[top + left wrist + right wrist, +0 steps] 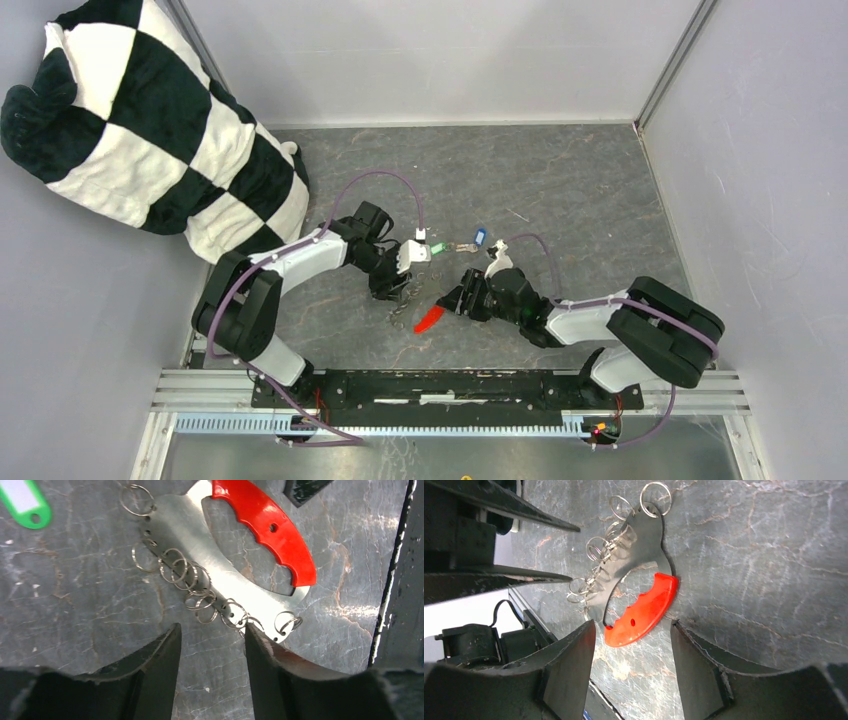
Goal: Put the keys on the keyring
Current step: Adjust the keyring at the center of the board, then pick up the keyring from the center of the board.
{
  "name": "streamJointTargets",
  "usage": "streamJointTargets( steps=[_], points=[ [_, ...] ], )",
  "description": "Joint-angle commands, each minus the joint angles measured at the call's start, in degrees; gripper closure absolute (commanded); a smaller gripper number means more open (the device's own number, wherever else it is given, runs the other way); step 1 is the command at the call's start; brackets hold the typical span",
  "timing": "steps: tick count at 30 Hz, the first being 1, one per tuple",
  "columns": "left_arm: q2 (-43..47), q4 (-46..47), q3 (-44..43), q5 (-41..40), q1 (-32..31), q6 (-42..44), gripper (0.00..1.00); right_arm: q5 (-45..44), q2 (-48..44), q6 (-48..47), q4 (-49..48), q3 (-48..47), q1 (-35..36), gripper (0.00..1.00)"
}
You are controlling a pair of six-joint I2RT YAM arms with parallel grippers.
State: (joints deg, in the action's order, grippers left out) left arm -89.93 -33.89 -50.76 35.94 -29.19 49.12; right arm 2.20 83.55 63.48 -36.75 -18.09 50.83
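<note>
Dark fingers (150,655) of the left gripper (212,632) fill the bottom of the left wrist view, spread apart with nothing between them, their tips just short of the keyring (175,520). It lies flat on the grey table (75,605) as a curved metal plate with a red grip (270,535) and a row of small split rings (192,580) along its edge. The right gripper (632,625) is open a little wider and empty, hovering over the red end at the lower centre of its own view. In the overhead view the keyring sits at lower centre between the two grippers. The green key (437,250) and the blue key (480,238) lie close together just above it, apart from every ring. As I judge it, no key is threaded yet, so picking up, opening a ring and threading both all remain.
</note>
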Motion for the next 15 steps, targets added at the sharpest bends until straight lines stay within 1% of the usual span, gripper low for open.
streamJointTargets(
  steps=[1,4,5,9,11,15],
  points=[
    [0.69,1.79,-2.76,0.02,0.35,-1.34,0.41,-1.84,-2.86,-2.09,0.3,2.92,-0.2,0.37],
    [-1.74,1.5,-3.74,-0.55,0.27,0.61,0.4,-1.85,-4.32,-3.03,0.32,4.01,-0.2,0.37],
    [-2.99,1.47,-4.4,-0.74,0.27,1.35,0.36,-1.85,-5.04,-3.26,0.36,4.35,-0.23,0.37],
    [-6.03,0.21,-6.65,-1.27,0.09,4.36,0.33,-1.85,-7.09,-3.62,0.17,5.87,-0.19,0.37],
    [-6.74,-0.66,-7.17,-1.18,-0.19,6.1,0.24,-1.6,-7.73,-3.54,-0.24,6.37,-0.2,0.37],
    [-7.47,-2.48,-7.52,-0.48,-1.37,8.25,0.23,-1.07,-8.48,-2.81,-0.61,7.33,-0.13,0.36]
  ],
)
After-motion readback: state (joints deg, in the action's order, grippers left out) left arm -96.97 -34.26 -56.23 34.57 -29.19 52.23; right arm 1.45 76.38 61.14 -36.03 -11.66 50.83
